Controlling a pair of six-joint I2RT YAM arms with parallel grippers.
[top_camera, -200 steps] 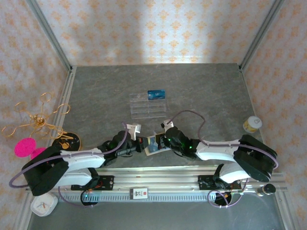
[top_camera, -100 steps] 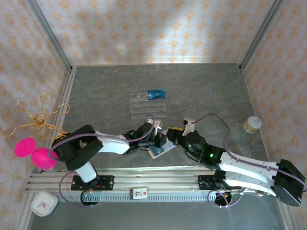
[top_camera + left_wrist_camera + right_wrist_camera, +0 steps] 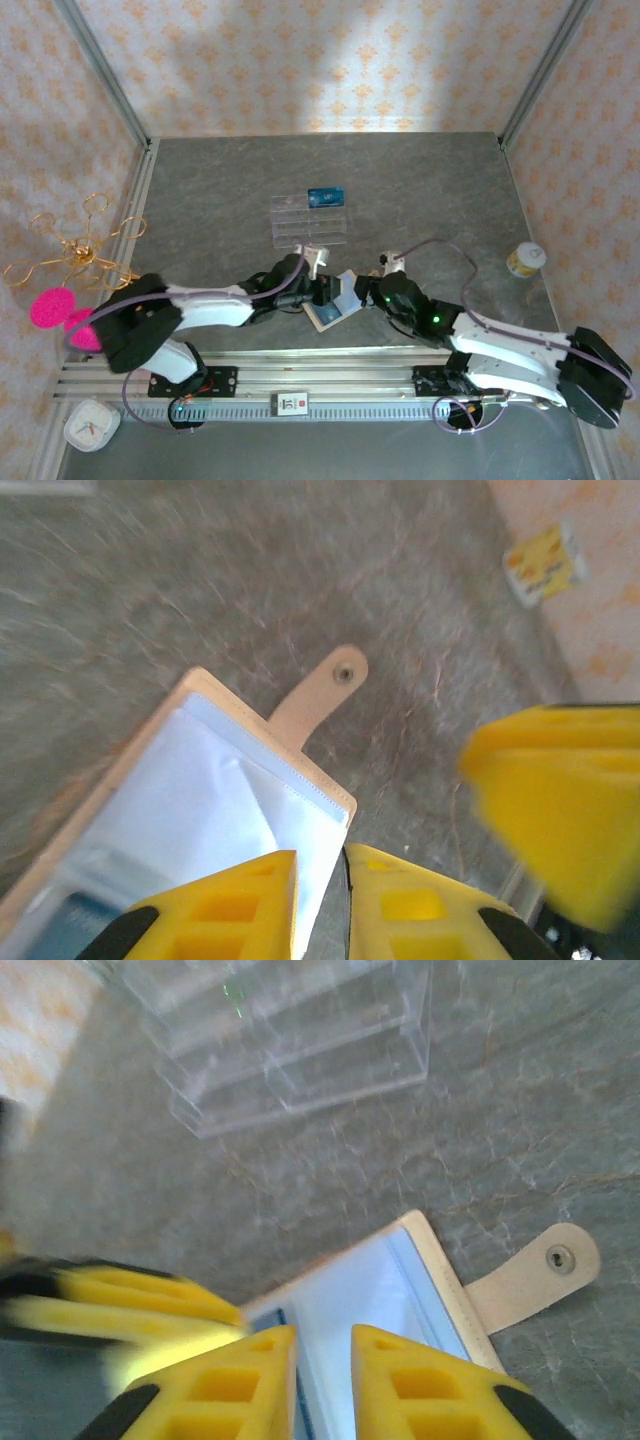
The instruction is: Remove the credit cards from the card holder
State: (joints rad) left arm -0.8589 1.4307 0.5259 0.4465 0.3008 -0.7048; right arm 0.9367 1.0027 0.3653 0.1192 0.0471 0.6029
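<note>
The beige card holder (image 3: 335,306) lies open near the table's front, between my two grippers. In the left wrist view its pale pockets (image 3: 200,780) and snap tab (image 3: 325,690) show, with a dark blue credit card (image 3: 70,925) tucked at the lower left. My left gripper (image 3: 322,865) (image 3: 324,290) is partly open above the card holder. My right gripper (image 3: 323,1338) (image 3: 368,293) stands narrowly open over the card holder (image 3: 380,1290), a blue card edge (image 3: 283,1318) beside its left finger. Another blue card (image 3: 326,196) lies in the clear tray (image 3: 300,226).
The clear tray (image 3: 290,1040) stands just beyond the card holder. A small yellow-and-white pot (image 3: 525,259) sits at the right edge. Gold wire (image 3: 85,245) and pink pompoms (image 3: 50,308) are on the left, a white clock (image 3: 90,428) at the front left.
Both arms have shifted right from a second ago. The card holder now lies turned at an angle between them. The right jaws opened wider, then narrowed.
</note>
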